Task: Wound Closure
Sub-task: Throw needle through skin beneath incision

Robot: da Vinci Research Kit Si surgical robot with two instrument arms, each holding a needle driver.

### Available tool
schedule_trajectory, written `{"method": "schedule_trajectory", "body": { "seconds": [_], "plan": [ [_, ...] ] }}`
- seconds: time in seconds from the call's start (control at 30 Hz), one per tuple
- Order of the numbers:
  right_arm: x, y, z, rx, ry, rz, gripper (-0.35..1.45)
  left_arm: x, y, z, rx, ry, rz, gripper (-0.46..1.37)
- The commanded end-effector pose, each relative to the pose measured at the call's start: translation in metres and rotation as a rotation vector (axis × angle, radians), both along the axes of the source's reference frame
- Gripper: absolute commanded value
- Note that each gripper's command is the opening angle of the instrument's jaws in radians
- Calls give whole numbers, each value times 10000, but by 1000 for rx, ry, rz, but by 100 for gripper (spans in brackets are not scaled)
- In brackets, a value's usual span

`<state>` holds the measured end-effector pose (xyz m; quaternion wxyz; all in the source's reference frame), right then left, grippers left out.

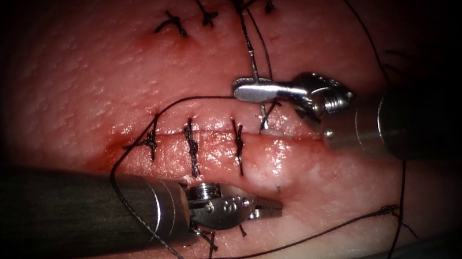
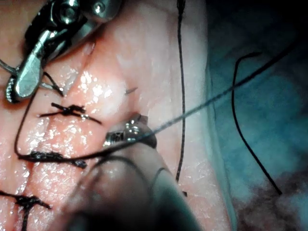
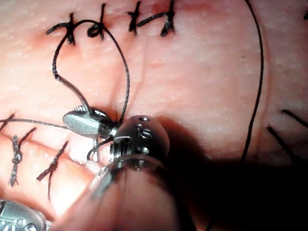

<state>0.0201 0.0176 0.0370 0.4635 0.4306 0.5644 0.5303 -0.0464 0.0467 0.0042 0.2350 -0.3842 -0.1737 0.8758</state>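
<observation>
The tissue (image 1: 93,93) carries a stitched cut (image 1: 214,134). Below it the left hand (image 1: 266,208) rests closed on nothing. At the cut's right end the right hand (image 1: 247,90) is clamped — seemingly on the needle (image 1: 253,66), thread (image 1: 193,99) looping off leftward.

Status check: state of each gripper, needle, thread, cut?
left gripper: shut, holds nothing
right gripper: shut on needle
thread: loops between the upper stitches and right gripper
needle: held by right gripper; tip seems to poke from tissue near cut's right end
cut: stitched along most of its length
tissue: red fluid at cut's left end
</observation>
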Motion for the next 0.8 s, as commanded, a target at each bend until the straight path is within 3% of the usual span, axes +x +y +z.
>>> {"method": "schedule_trajectory", "body": {
  "seconds": [0.03, 0.43, 0.8],
  "plan": [
    [0, -2, 0, 32, -15, -7, -35, 0, 0, 0, 3, -2, 2, -35],
    [-1, -41, -3, 235, -37, -45, -35, 1, 4, 0, 3, -2, 1, -35],
    [1, -65, -22, 244, -158, -203, -35, 4, 8, -3, 2, -7, -4, -35]
  ]
}}
